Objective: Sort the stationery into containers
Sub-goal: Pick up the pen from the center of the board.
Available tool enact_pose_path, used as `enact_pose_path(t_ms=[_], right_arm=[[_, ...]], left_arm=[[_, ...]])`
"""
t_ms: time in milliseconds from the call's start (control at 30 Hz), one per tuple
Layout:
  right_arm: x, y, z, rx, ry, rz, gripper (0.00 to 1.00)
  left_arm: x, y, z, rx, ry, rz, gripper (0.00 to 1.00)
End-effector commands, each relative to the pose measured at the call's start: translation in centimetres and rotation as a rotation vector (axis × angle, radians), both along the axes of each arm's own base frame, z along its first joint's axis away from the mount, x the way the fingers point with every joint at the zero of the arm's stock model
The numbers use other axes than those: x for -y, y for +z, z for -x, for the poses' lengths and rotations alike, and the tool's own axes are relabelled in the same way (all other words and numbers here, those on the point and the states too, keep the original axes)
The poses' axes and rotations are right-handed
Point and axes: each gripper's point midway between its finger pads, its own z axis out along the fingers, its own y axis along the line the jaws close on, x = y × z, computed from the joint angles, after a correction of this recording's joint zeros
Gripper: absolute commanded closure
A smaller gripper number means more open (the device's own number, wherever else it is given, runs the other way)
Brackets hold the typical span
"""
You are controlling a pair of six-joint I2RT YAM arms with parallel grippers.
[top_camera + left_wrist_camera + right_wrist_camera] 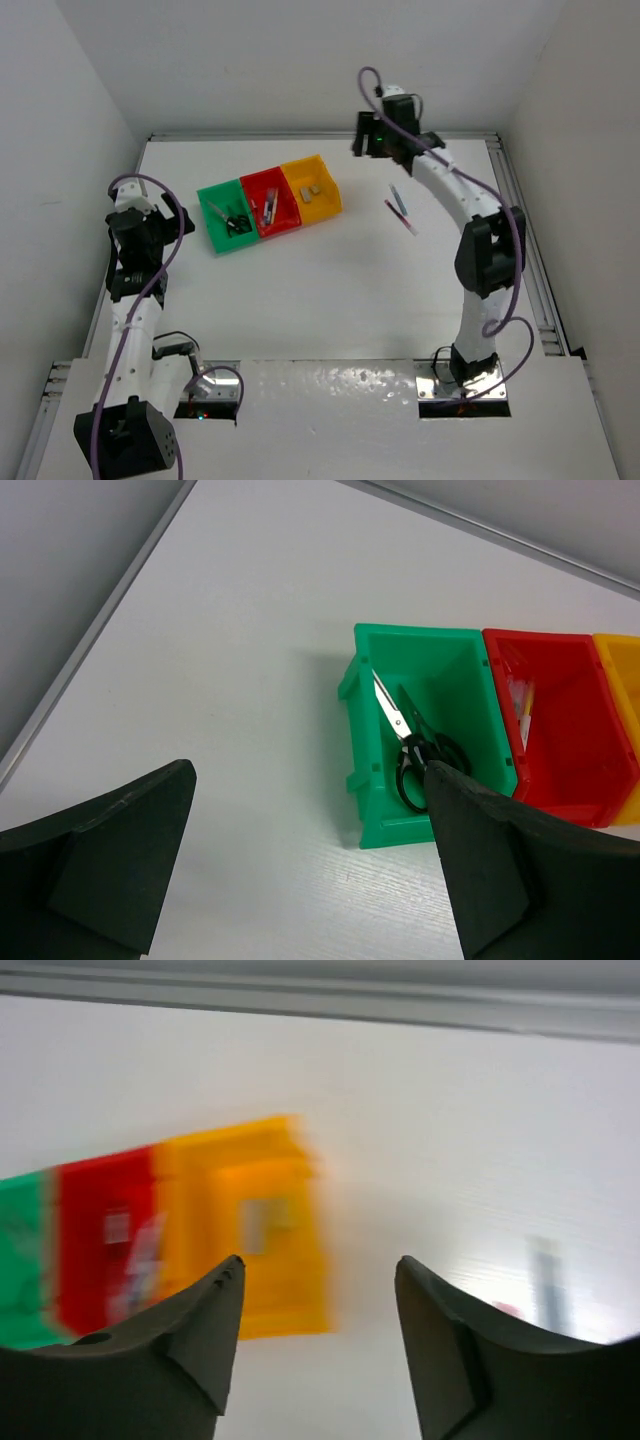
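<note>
**Station status: both grippers empty, two pens outside the bins**

We found the three bins joined in a row on the bench (330, 300), left of centre. From left to right they were the green bin (204, 193), the red bin (262, 177) and the yellow bin (332, 203).

The black-handled scissors (410, 745) lay inside the green bin, handles at the end nearer the red bin. Several slim items (268, 207) lay in the red bin; we could not tell them apart. Small eraser blocks (312, 187) sat in the yellow bin.

A blue pen (397, 196) and a red-white pen (404, 219) lay on the bare bench. They were close together, right of the yellow bin and apart from it, beside the right arm.

The left gripper (305, 870) hung over bare bench just beside the green bin, its fingers spread apart with nothing between them. The right gripper (318, 1340) was raised toward the far edge, beyond the yellow bin, its fingers likewise apart and empty. Its wrist view was blurred.
</note>
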Motion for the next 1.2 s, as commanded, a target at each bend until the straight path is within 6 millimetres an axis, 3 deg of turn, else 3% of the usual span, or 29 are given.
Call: enact_pose_path(t_ms=[0,33,133,300,367,533,600,733,833,867,933,1067,1167], right_arm=[[10.3,-11.0,4.1,-0.414,-0.035,0.286,0.36],[12.8,-11.8,4.1,-0.431,-0.056,0.313,0.3],[15.6,-14.0,4.7,-0.462,-0.034,0.373,0.27],[17.3,-16.3,5.2,-0.51,0.03,0.348,0.26],[17.2,-17.6,5.7,-0.546,0.057,0.338,0.29],[17.4,-20.4,7.8,-0.667,0.076,0.352,0.51],[17.5,-21.3,8.8,-0.692,0.073,0.372,0.51],[17.9,-22.3,10.2,-0.73,0.074,0.409,0.57],[17.8,-22.9,10.9,-0.757,0.076,0.417,0.7],[17.7,-22.9,11.1,-0.763,0.078,0.418,0.87],[17.0,-22.8,11.5,-0.769,0.105,0.431,0.99],[16.0,-22.0,13.1,-0.761,0.152,0.525,1.0],[13.2,-19.1,12.5,-0.676,0.119,0.443,1.0]], left_arm=[[0.2,2.2,-0.9,0.068,-0.021,-0.016,0.04],[0.2,2.0,-0.9,0.061,-0.022,-0.012,0.04],[0.5,2.0,-1.0,0.059,-0.034,-0.005,0.04],[0.9,2.6,-1.5,0.067,-0.062,0.003,0.04],[0.8,2.6,-1.5,0.069,-0.059,0.003,0.04],[0.7,2.3,-1.4,0.061,-0.056,0.004,0.04],[0.6,2.2,-1.4,0.057,-0.051,0.004,0.05],[0.4,2.0,-1.4,0.054,-0.045,0.0,0.05],[0.4,2.0,-1.4,0.062,-0.044,0.001,0.05],[0.5,2.0,-1.4,0.062,-0.045,0.001,0.05],[0.5,2.2,-1.4,0.065,-0.044,-0.001,0.05],[0.4,2.1,-1.2,0.065,-0.041,-0.006,0.05],[0.0,1.6,-0.8,0.052,-0.012,-0.002,0.05]])
